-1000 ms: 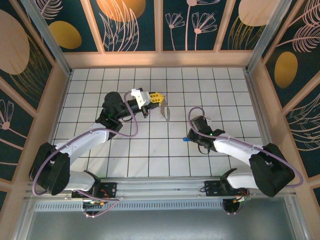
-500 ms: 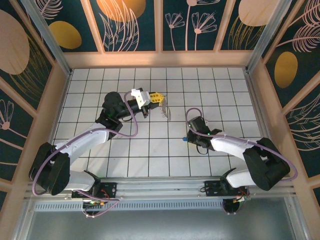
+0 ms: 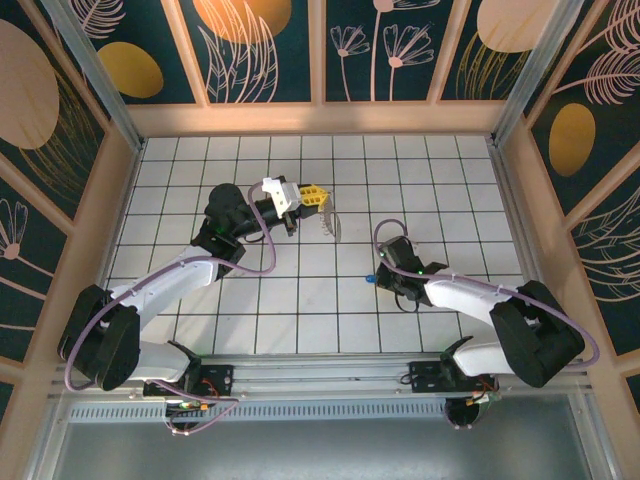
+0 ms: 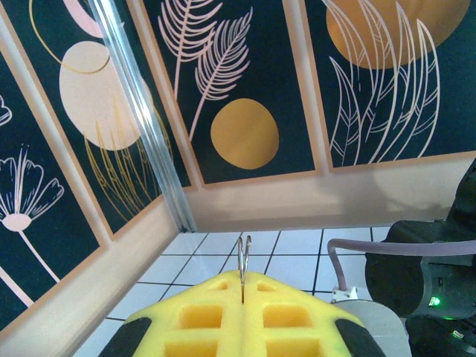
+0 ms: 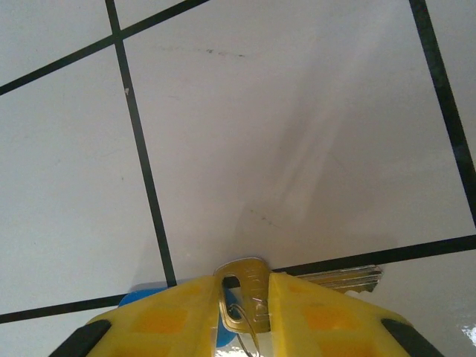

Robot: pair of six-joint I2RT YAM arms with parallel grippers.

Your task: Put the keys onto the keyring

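Left gripper (image 3: 319,195) clamps the keyring (image 3: 331,224); right gripper (image 5: 245,312) is part open around the keys (image 5: 247,282), bare tiles (image 5: 297,149) toward 12 o'clock.

No lettering, number or brand mark can be read anywhere. The wall panels (image 3: 400,50) bear painted leaves, flowers and orange discs, the tiled surface (image 3: 320,310) carries plain black grid lines, and the marks on the metal of the key (image 5: 249,282) cannot be made out.
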